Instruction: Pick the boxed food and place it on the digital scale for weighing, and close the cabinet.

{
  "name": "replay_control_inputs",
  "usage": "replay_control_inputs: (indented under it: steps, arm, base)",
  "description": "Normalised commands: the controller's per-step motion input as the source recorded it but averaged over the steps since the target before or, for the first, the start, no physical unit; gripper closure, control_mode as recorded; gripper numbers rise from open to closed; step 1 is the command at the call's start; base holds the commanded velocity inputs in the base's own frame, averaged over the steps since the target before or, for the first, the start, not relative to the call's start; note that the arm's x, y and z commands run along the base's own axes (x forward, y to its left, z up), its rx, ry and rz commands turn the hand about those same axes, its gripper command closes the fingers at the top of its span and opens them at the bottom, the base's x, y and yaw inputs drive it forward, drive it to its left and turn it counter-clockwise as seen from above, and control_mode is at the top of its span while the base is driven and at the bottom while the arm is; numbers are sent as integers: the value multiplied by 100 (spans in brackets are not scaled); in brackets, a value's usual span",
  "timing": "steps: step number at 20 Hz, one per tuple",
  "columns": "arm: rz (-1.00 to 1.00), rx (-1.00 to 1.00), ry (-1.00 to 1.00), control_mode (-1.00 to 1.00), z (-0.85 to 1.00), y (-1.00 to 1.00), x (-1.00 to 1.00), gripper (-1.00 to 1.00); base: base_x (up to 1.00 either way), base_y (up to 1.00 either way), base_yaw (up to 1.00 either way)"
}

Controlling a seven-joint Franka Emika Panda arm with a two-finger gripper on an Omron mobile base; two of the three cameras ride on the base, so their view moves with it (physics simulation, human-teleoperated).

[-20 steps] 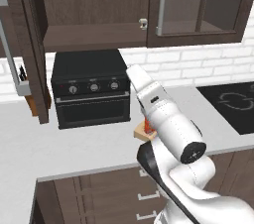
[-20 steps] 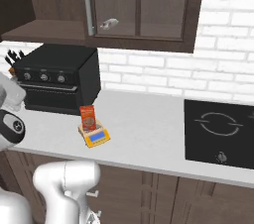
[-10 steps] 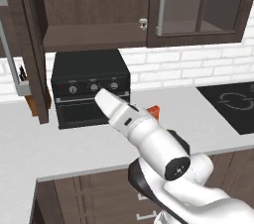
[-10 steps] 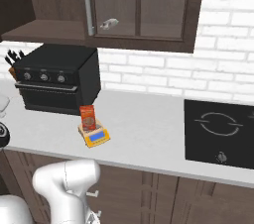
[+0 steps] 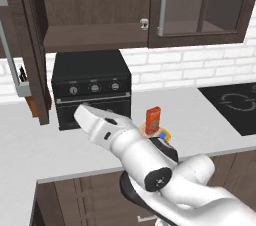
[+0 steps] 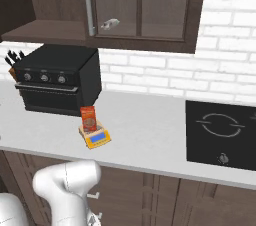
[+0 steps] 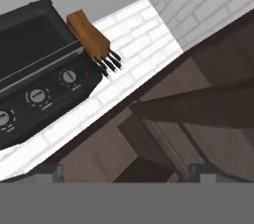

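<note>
The arm has swung left, leaving the box (image 5: 153, 119) on the scale (image 6: 95, 137) behind; hand (image 7: 124, 171) wide open, empty, facing the open cabinet door (image 5: 31, 45) to shut it.

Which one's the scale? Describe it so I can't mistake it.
Find the black toaster oven on the grey counter. Just in front of its right corner sits the scale, small, yellow-orange, with a blue display. Unlike anything nearby, it has an orange-red carton standing upright on it.
</note>
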Motion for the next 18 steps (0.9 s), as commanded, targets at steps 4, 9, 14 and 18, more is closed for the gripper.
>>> replay_control_inputs:
  steps: [4,9,14,18]
  arm:
    - [0,-2,-5,-100,-29,22,0,-100]
    - [0,0,-8,-100,-21,23,0,-100]
    - [-9,0,-11,-100,-1,43,-1,-100]
    - [-19,0,-13,-100,0,59,-2,-100]
  base:
    - [0,0,0]
    - [0,0,0]
    - [0,0,0]
    - [0,0,0]
